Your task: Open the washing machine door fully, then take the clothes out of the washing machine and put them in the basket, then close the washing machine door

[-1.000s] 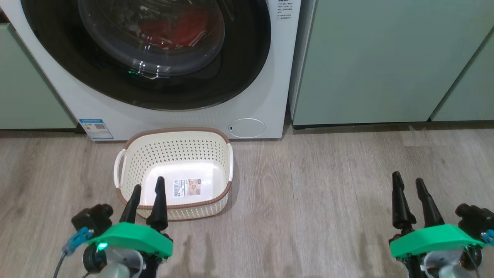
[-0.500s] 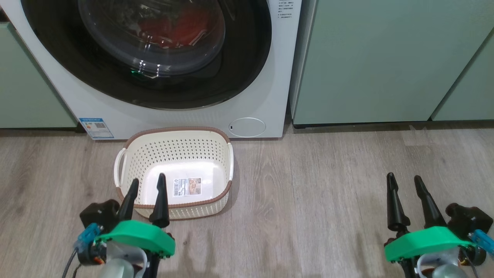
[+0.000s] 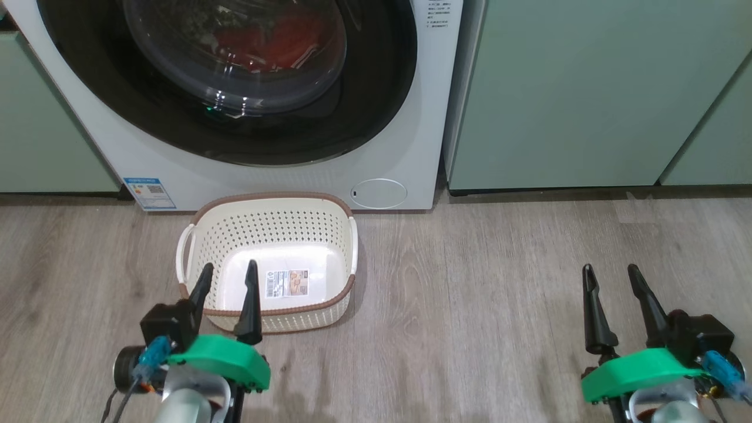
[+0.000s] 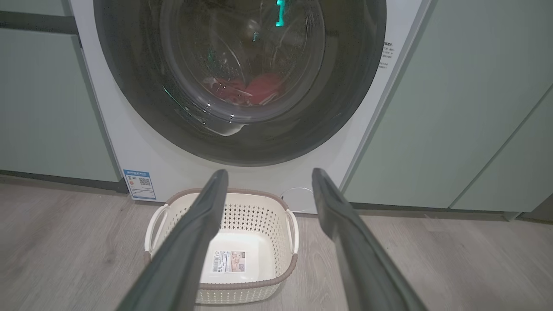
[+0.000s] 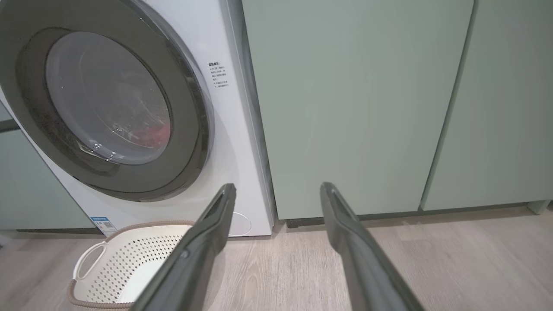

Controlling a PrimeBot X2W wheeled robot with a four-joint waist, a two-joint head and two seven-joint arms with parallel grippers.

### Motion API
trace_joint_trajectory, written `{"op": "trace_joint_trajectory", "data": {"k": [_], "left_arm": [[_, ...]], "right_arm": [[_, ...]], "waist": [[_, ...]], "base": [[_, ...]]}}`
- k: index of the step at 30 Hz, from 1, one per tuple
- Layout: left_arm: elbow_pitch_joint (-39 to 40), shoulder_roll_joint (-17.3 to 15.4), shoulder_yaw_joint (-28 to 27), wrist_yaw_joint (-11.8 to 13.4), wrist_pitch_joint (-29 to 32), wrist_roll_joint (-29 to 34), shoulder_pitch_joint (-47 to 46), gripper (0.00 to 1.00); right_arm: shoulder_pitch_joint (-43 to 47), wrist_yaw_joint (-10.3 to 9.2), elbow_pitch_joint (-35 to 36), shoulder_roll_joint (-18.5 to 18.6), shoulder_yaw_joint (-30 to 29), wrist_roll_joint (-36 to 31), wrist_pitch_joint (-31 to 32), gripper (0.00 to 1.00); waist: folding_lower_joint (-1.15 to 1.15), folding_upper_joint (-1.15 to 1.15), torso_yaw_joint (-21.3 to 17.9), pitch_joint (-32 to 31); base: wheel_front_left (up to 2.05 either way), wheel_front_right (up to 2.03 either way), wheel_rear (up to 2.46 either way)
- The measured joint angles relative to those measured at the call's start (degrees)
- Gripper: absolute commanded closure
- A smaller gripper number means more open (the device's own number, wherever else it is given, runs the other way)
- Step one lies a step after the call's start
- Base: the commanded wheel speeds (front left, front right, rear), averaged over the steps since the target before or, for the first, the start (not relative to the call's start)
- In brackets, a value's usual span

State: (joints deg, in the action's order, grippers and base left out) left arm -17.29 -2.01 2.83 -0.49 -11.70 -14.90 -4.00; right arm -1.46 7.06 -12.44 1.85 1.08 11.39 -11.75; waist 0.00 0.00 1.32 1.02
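Status: nothing is done yet, as far as I can see. Door looks shut, flush with the washer front, ahead of and above the left gripper. Clothes are in the drum, red showing through the glass, well apart from both grippers.

Basket is empty and sits on the floor close against the washer's foot. Left gripper hangs over the basket's near rim with its fingers pointing into it; can't tell if it touches. Its jaws are spread wide with nothing between them.

Right gripper is the same: jaws wide apart, holding nothing, hovering over bare floor. It faces the green cabinets. The washer is off to its left, the basket further left and lower.

All three steps are left: open the door fully, move the clothes into the basket, shut the door. My read is that the step in hand is the reach for the door. I can't make out a handle or the hinge side. The basket sits right under the door, so I'd watch clearance on the swing.
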Motion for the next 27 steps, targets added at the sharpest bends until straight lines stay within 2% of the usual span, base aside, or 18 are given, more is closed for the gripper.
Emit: {"op": "trace_joint_trajectory", "data": {"k": [16, 27], "left_arm": [[-3.4, -0.1, 0.4, 0.5, -2.7, 7.0, -1.8, 0.0], [-4.0, -0.1, 0.0, 0.4, -2.8, 5.7, -2.0, 0.0]], "right_arm": [[-0.9, 0.02, 0.0, 0.2, -0.4, -8.4, -2.6, 0.0], [-0.9, 0.05, -1.7, 0.2, -1.0, -3.8, -2.6, 0.0]], "waist": [[0.0, 0.0, 0.4, 0.0], [0.0, 0.0, 0.5, 0.0]], "base": [[0.0, 0.0, 0.0], [0.0, 0.0, 0.0]]}}
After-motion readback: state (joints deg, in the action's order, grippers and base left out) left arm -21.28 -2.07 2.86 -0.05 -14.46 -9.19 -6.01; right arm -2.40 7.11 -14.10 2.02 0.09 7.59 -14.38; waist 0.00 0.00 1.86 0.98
